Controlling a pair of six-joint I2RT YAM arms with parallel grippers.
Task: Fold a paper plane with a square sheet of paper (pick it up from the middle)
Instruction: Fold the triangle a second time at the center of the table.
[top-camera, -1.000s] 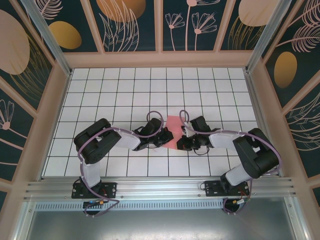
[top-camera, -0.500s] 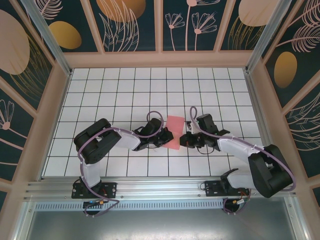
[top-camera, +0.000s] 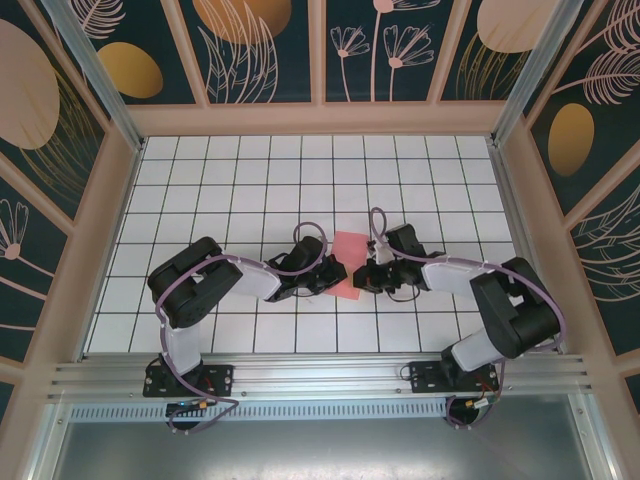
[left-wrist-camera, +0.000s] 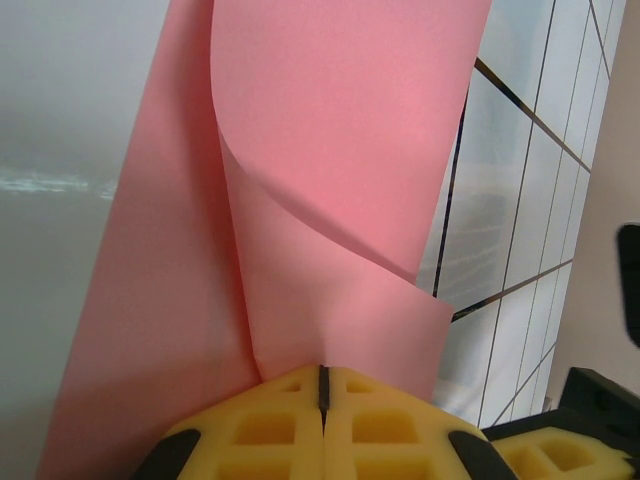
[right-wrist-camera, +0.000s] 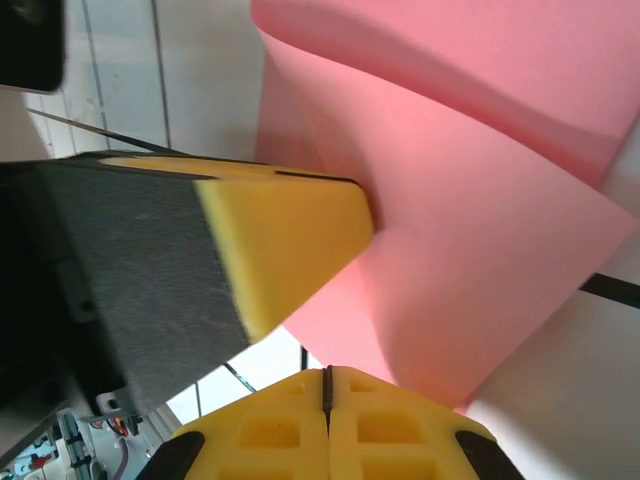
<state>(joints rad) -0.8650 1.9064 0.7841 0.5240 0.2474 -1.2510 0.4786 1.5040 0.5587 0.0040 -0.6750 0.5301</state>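
Observation:
The square sheet of paper (top-camera: 351, 262) is salmon pink and lies mid-table, partly lifted and curled between both grippers. My left gripper (top-camera: 334, 277) is at its left side. In the left wrist view its yellow jaws are shut (left-wrist-camera: 322, 372) on the sheet's near corner, and the paper (left-wrist-camera: 330, 160) curls upward from them. My right gripper (top-camera: 366, 277) is at the sheet's right edge. In the right wrist view its jaws (right-wrist-camera: 327, 374) are shut, and the pink paper (right-wrist-camera: 480, 250) lies just beyond its tips. The left gripper's yellow finger (right-wrist-camera: 285, 235) presses the paper there.
The white gridded table (top-camera: 250, 180) stretches to patterned walls on three sides. A metal rail (top-camera: 320, 375) with both arm bases runs along the near edge. Both forearms lie low across the front tiles.
My right arm swung out to the right half a second ago and has come back in, its gripper again close to the sheet's right edge. The left gripper has kept its hold.

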